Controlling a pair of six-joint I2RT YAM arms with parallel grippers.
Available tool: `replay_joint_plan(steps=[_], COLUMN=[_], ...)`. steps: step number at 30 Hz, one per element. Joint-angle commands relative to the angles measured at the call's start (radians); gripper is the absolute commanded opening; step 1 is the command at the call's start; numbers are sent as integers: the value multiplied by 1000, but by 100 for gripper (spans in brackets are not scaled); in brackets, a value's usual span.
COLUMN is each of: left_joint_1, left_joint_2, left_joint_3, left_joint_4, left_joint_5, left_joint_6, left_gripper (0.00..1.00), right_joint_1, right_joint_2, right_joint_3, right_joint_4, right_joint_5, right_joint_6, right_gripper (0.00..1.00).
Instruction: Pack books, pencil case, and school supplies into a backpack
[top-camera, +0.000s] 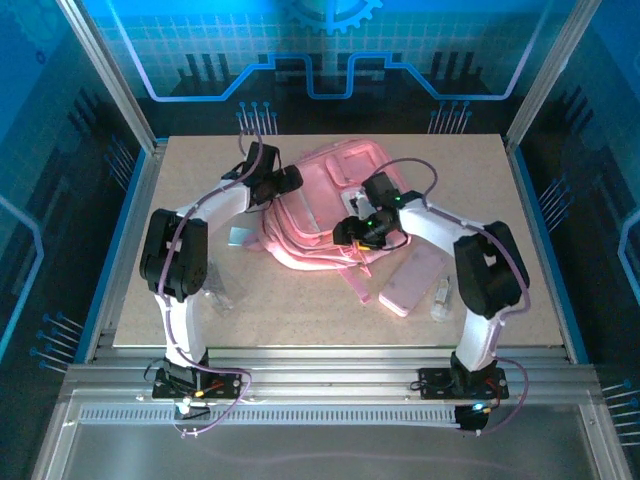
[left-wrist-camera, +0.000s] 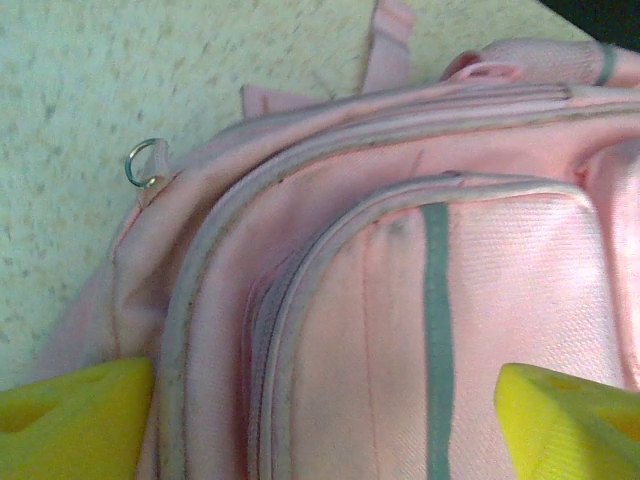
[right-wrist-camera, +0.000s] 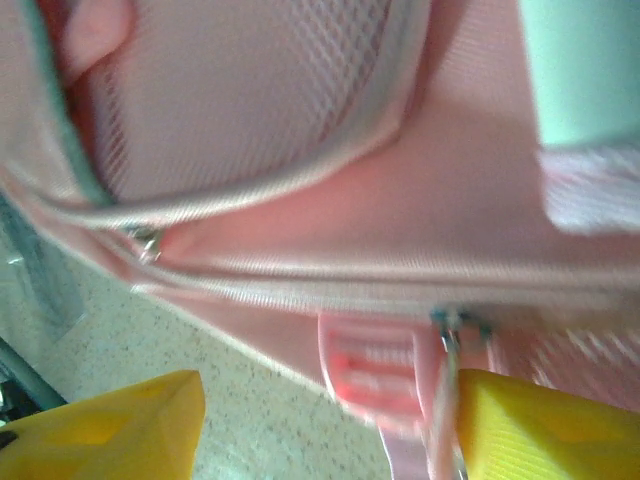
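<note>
From above, the backpack (top-camera: 325, 195) lies mid-table toward the far edge, with the pencil case (top-camera: 415, 280) just in front of it to the right.

At the left wrist, the left gripper (left-wrist-camera: 330, 425) gapes over the front pocket and should pin the fabric.

At the right wrist, the right gripper (right-wrist-camera: 325, 430) stands apart, holding nothing. It should centre on the zipper pull (right-wrist-camera: 450, 335) before closing.

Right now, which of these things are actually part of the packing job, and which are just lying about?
Part of the job:
- pink backpack
- pale-pink pencil case
- light-blue square piece
- small clear oblong item

Just there, not for packing:
- table
- metal frame rails at the near edge
</note>
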Motion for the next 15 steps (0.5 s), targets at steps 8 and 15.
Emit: replay_joint_plan(steps=[8,15], left_joint_1=[-118,-283], left_joint_2=[-278,-334], left_joint_3=[-105,-219], left_joint_4=[-155,-103], left_joint_5=[67,84], left_joint_6=[111,-32], left_gripper=[87,82], right_joint_1=[-216,-359], right_joint_2=[-225,-254], right_joint_3=[-117,-264], right_joint_4=[-9,117], right_joint_5=[172,258], right_joint_6=[-26,19], right_gripper=[67,70])
